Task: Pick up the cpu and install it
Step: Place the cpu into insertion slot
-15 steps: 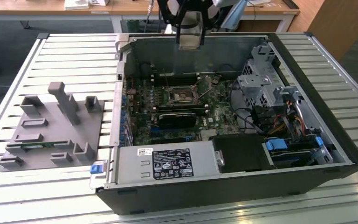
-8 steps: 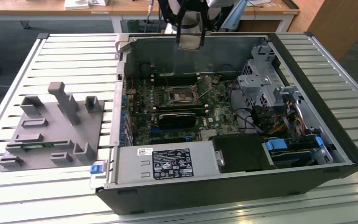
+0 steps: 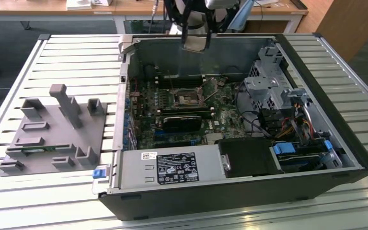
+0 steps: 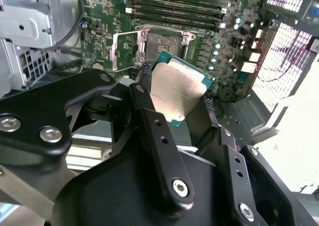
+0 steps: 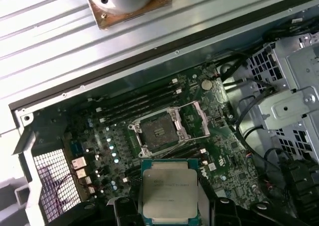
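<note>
My gripper (image 3: 197,40) hangs over the back wall of the open computer case (image 3: 337,143), shut on the cpu (image 3: 194,44). In both wrist views the cpu (image 4: 175,86) (image 5: 168,192) is a flat square chip with a silver-grey top and a green rim, clamped by its edges between the black fingers (image 4: 149,116). Well below it, the motherboard socket (image 3: 187,99) (image 4: 162,47) (image 5: 158,133) lies bare, with its metal load frame (image 5: 200,119) swung open. The chip is in the air, apart from the socket.
Memory slots (image 5: 139,102) run beside the socket. A metal drive cage (image 3: 270,86) and loose cables (image 3: 260,122) fill the case at the exterior view's right; a power supply (image 3: 171,167) sits at the front. A grey fixture (image 3: 50,129) stands on the slatted table (image 3: 75,52).
</note>
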Action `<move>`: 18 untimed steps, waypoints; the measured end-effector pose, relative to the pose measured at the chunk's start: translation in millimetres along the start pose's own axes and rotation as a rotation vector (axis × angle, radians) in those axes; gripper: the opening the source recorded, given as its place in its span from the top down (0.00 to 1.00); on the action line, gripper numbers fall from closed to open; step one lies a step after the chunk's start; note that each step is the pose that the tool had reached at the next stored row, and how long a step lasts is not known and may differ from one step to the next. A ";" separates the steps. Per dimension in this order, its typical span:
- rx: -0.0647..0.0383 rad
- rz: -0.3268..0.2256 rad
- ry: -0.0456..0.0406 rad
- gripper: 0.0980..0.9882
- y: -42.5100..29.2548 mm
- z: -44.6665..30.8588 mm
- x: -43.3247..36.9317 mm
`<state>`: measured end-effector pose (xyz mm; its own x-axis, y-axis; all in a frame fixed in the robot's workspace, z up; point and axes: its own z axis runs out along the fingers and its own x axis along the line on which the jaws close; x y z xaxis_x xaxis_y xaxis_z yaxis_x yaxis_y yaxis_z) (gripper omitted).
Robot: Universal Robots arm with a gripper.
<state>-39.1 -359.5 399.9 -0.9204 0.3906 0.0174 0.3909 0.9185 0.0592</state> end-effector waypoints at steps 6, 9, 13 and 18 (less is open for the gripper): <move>-0.002 0.096 -0.0057 0.52 0.2 0.7 0.1; -0.002 0.138 -0.0082 0.52 0.4 1.1 0.2; -0.004 0.202 -0.0119 0.52 0.6 1.6 0.3; -0.005 0.265 -0.0158 0.52 1.7 2.1 0.1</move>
<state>-38.5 -357.8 398.0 -0.7855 0.6186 0.0174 0.6184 0.7836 0.0592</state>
